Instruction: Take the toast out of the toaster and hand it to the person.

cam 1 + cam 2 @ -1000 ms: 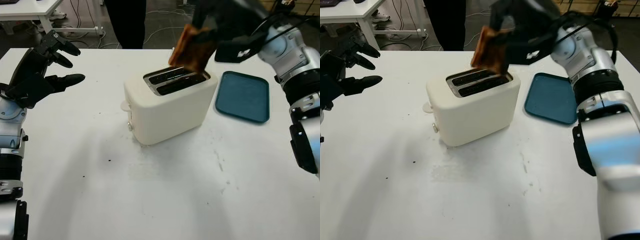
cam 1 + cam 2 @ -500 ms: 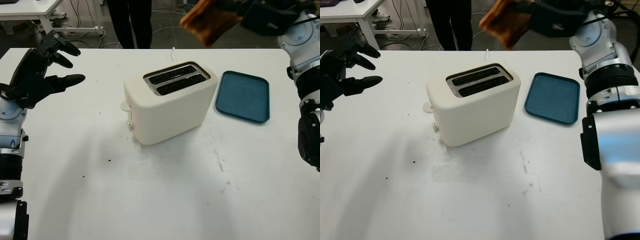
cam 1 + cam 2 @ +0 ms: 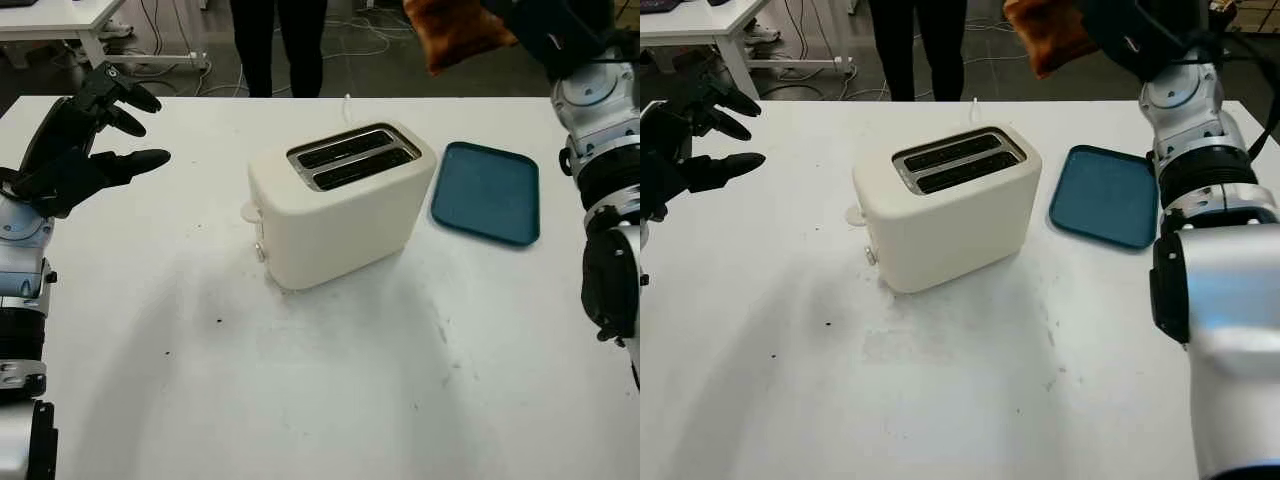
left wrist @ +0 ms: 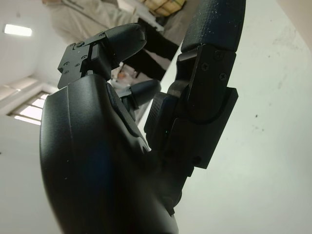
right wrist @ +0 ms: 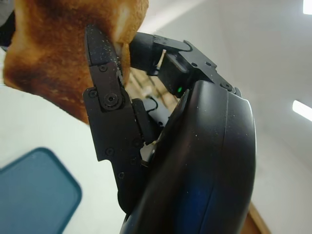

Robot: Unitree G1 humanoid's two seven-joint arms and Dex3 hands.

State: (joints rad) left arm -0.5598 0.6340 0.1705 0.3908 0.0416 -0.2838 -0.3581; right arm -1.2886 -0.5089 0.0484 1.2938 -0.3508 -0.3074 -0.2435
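On the white counter [image 3: 330,390] sits a cream two-slot toaster [image 3: 340,215], both slots dark inside, with a teal tray [image 3: 487,192] just beside it. Behind the far edge, a person's legs [image 3: 278,45] are cut off at the top. Left hand [image 3: 75,150] hovers open. Right hand [image 3: 1140,30], partly out of frame, has its fingers [image 5: 105,87] pinching browned toast [image 5: 63,44] up high.
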